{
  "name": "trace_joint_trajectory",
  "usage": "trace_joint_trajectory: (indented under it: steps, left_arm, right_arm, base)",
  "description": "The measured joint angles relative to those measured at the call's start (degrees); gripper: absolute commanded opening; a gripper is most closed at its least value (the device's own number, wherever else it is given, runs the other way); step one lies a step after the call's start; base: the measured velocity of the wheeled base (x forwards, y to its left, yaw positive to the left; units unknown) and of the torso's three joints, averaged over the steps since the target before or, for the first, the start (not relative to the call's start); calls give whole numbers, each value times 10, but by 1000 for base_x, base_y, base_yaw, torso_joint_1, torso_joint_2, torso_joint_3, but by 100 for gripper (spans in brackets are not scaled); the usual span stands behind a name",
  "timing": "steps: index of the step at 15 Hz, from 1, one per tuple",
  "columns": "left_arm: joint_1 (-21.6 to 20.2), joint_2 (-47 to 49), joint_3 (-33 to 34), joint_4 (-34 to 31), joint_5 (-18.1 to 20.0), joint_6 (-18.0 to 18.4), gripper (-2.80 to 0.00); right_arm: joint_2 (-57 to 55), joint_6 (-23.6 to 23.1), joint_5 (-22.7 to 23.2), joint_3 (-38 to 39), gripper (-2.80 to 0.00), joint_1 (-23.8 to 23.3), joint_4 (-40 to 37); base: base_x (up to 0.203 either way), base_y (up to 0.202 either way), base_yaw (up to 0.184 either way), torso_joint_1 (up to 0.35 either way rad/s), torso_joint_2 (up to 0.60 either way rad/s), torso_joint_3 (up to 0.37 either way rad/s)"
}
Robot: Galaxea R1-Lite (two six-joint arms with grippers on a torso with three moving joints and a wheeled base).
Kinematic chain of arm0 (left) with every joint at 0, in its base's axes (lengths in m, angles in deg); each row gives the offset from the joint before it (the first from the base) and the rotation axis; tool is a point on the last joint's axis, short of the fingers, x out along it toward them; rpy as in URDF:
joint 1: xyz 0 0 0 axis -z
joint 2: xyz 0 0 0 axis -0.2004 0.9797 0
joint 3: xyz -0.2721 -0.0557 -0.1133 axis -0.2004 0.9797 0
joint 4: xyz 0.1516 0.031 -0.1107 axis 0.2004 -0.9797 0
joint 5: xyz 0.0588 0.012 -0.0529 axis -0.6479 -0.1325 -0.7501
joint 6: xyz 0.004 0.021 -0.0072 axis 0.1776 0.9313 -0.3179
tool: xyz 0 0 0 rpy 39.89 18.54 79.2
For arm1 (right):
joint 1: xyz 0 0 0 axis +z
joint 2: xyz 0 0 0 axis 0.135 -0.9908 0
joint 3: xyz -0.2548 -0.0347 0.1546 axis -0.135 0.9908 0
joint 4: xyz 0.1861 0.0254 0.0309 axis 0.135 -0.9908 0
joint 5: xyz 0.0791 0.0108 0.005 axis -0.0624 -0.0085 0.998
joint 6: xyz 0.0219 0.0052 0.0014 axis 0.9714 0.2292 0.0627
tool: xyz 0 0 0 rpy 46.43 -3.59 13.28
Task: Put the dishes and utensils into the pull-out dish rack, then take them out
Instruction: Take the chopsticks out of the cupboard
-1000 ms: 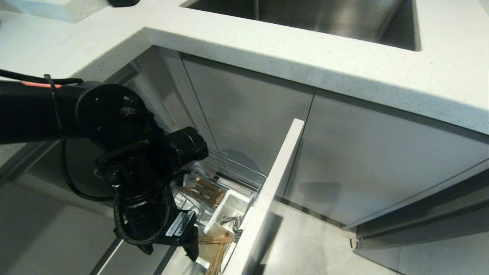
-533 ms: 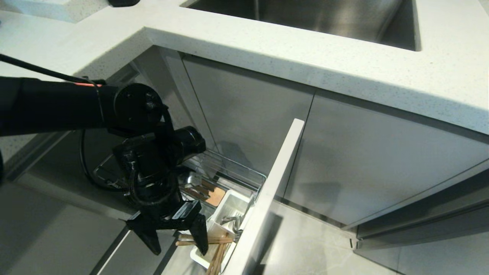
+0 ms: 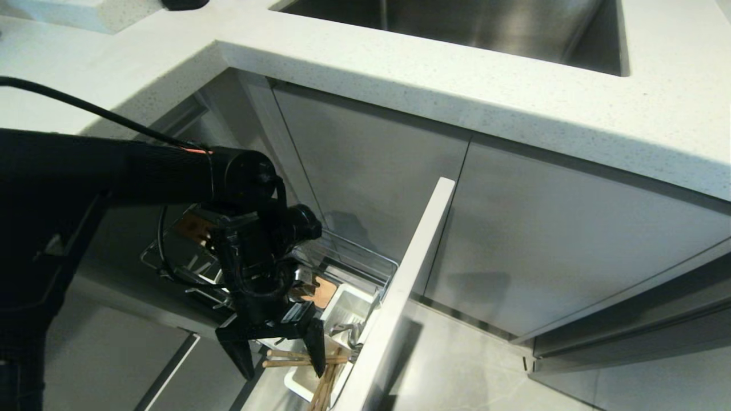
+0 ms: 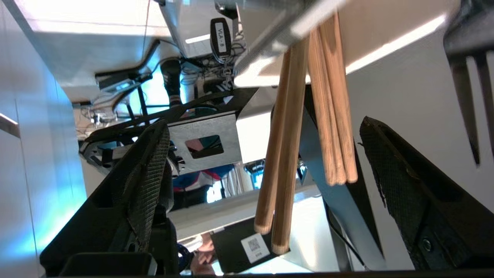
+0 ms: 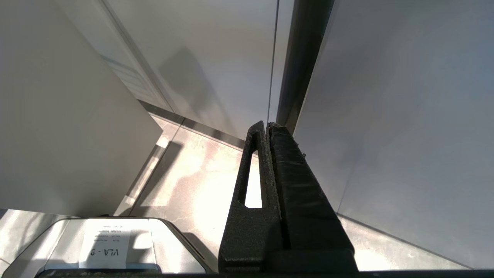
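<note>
- We see our left gripper (image 3: 281, 355), black with textured pads, hanging low beside the pulled-out chrome wire dish rack (image 3: 348, 260) under the speckled white countertop (image 3: 457, 85).
- Its fingers (image 4: 148, 181) are spread wide and hold nothing.
- The light wooden chopsticks (image 3: 305, 358) lie across the near end of the white plastic utensil caddy (image 3: 342, 311), and the two fingertips straddle them without touching (in the left wrist view the sticks (image 4: 287, 154) sit in the gap, apart from both pads).
- More wooden sticks (image 3: 324, 388) stand tilted in the caddy just by the pale grey front panel (image 3: 402, 291).
- A silver metal utensil (image 3: 345, 331) lies in the caddy; we cannot tell its exact shape.
- A slotted wooden strip (image 3: 320, 291) shows in the rack behind the gripper, partly hidden by the wrist.
- Our right gripper (image 5: 268, 129) is out of the head view; its own camera shows the fingers pressed together on nothing, pointing at grey cabinet fronts (image 5: 405, 116) and pale floor (image 5: 200, 181).
- The bowl and plate are not visible to us.
</note>
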Motion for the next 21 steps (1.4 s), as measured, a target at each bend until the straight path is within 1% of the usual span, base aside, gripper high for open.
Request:
trace_joint_trajectory:
  steps: [6,9,11,13,14,21]
  left_arm:
    - [-5,20,-9,-2,3,0,0]
    - [-6,24,-13,-13,3,3,0]
    - [-7,26,-14,-24,1,14,0]
    - [-12,26,-14,-35,0,32,0]
    - [-14,27,-14,-36,0,35,0]
    - [-20,38,-24,-35,1,34,0]
  right_arm:
    - [0,0,0,0,-280,0,0]
    - [0,0,0,0,-280,0,0]
    - [0,0,0,0,-280,0,0]
    - [0,0,0,0,-280,0,0]
    - [0,0,0,0,-280,0,0]
    - [0,0,0,0,-280,0,0]
  base:
    - [0,0,0,0,0,0]
    - [0,0,0,0,0,0]
    - [0,0,0,0,0,0]
    - [0,0,0,0,0,0]
    - [0,0,0,0,0,0]
    - [0,0,0,0,0,0]
